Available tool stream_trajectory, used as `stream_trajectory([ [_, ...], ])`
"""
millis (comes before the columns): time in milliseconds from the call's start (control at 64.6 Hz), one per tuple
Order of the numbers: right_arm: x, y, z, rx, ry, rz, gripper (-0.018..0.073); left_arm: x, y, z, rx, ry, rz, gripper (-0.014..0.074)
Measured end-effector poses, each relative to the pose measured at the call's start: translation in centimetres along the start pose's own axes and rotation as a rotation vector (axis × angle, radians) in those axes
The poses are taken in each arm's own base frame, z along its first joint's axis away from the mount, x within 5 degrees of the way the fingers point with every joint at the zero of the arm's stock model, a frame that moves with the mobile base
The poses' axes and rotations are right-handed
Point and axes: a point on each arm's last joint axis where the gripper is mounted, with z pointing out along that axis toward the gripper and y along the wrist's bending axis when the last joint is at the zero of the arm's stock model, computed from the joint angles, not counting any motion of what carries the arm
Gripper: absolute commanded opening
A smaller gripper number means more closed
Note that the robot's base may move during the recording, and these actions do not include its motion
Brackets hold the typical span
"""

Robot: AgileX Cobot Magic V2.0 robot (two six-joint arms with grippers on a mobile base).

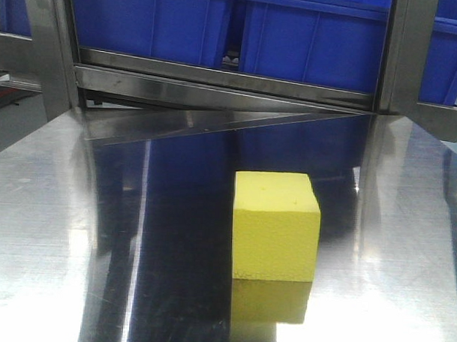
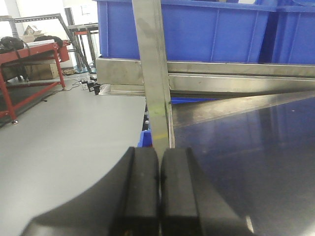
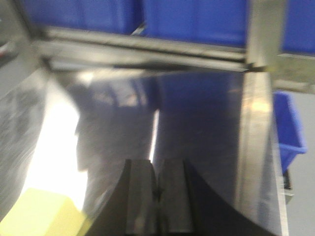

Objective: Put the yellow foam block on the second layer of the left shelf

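A yellow foam block (image 1: 276,227) sits upright on the polished steel counter (image 1: 53,255), in front of the steel shelf (image 1: 216,84) and clear of its lower rail. Blue bins (image 1: 308,39) line that shelf. The left gripper (image 2: 159,196), jaws pressed together on nothing, faces one of the shelf's upright posts (image 2: 155,73). The right gripper (image 3: 156,196), jaws likewise together and bare, points toward the shelf in a blurred wrist view.
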Motion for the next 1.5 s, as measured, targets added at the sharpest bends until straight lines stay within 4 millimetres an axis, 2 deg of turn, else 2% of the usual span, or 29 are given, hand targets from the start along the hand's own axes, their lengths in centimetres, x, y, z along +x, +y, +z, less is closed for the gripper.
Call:
stream_trajectory([
  [139,-0.3,1.7,2.3,-0.070,0.159,-0.043,0.0644,0.0,0.0,0.0,0.000,0.000,0.000,0.0136],
  [310,-0.5,3.9,5.2,-0.093,0.416,-0.081,0.0624,0.0,0.0,0.0,0.000,0.000,0.000,0.0136],
  [511,-1.3,7.4,9.0,-0.036,0.691,-0.019,0.0624,0.0,0.0,0.0,0.000,0.000,0.000,0.0136],
  [697,-2.2,11.0,12.4,0.060,0.840,0.095,0.0624,0.0,0.0,0.0,0.000,0.000,0.000,0.0136],
  [960,-1.9,15.1,16.3,0.161,0.968,0.150,0.0624,0.0,0.0,0.0,0.000,0.000,0.000,0.0136],
  [1131,-0.9,16.2,17.6,0.183,1.010,0.129,0.0624,0.0,0.0,0.0,0.000,0.000,0.000,0.0136],
  [1270,0.0,16.3,18.1,0.208,1.043,0.115,0.0624,0.0,0.0,0.0,0.000,0.000,0.000,0.0136],
  [1503,0.3,16.3,18.3,0.220,1.050,0.122,0.0624,0.0,0.0,0.0,0.000,0.000,0.000,0.0136],
])
